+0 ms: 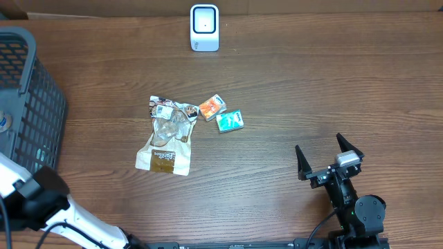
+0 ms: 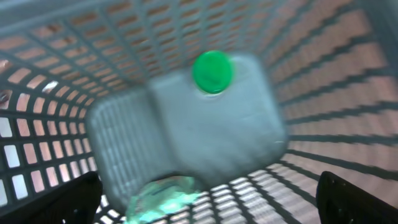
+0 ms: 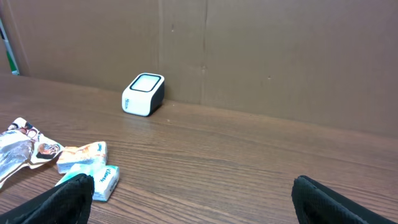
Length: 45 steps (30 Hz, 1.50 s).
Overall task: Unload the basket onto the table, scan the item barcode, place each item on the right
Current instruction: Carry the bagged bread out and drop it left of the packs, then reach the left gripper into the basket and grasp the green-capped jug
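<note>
Desk point(image 1: 311, 83) had 1 scanner point(image 1: 204, 28), 1 crumpled snack bag point(image 1: 168, 135), 2 sm. packs, i.e. 1 orange pack point(image 1: 212, 107) + 1 teal pack point(image 1: 229, 121), and 1 basket point(image 1: 28, 104) w/ 1 green-capped jug point(image 2: 211, 124) inside.

Left arm point(image 1: 43, 202): white links, black joint. Right arm point(image 1: 354, 206): black, pointed fingers point(image 1: 302, 166), possibly grey wrist block.

The basket point(image 1: 41, 104) is grey lattice, the scanner point(image 1: 204, 28) white, one packet point(image 1: 212, 107) orange, the other packet point(image 1: 229, 121) teal.
</note>
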Each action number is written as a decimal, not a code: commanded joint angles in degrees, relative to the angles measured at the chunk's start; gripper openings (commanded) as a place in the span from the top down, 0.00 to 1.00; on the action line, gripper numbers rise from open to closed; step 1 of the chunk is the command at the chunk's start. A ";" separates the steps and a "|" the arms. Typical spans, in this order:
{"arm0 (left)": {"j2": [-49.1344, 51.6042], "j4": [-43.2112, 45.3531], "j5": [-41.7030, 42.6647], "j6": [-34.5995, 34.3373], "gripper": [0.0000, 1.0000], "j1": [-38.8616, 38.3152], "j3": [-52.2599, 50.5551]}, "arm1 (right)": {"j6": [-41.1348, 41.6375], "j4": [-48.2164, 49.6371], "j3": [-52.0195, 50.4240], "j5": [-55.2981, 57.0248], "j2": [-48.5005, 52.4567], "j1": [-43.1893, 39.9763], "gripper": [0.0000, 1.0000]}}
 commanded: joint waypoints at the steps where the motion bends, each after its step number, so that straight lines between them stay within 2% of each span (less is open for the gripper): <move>1: 4.96 -0.17 -1.38 4.79 0.02 2.21 -0.94 | -0.04 0.17 -0.61 0.50 -0.46 0.28 0.00; 18: 12.85 7.85 -4.15 11.61 0.01 3.89 -3.37 | -0.04 0.17 -0.61 0.50 -0.46 0.28 0.00; 24: 12.98 17.00 -4.24 16.90 0.01 2.84 -12.55 | -0.04 0.17 -0.61 0.50 -0.46 0.28 0.00; 30: 12.98 25.33 -4.22 19.37 0.02 2.32 -19.23 | -0.04 0.20 -0.61 0.50 -0.46 0.28 0.00; 36: 13.00 34.82 -1.51 29.29 0.00 2.29 -26.95 | -0.04 0.20 -0.61 0.50 -0.46 0.28 0.00; 42: 13.00 39.76 -6.38 30.38 0.00 2.32 -32.54 | -0.04 0.17 -0.61 0.50 -0.46 0.28 0.00; 45: 13.00 41.44 -8.81 28.68 0.00 2.32 -33.59 | -0.04 0.17 -0.61 0.50 -0.46 0.28 0.00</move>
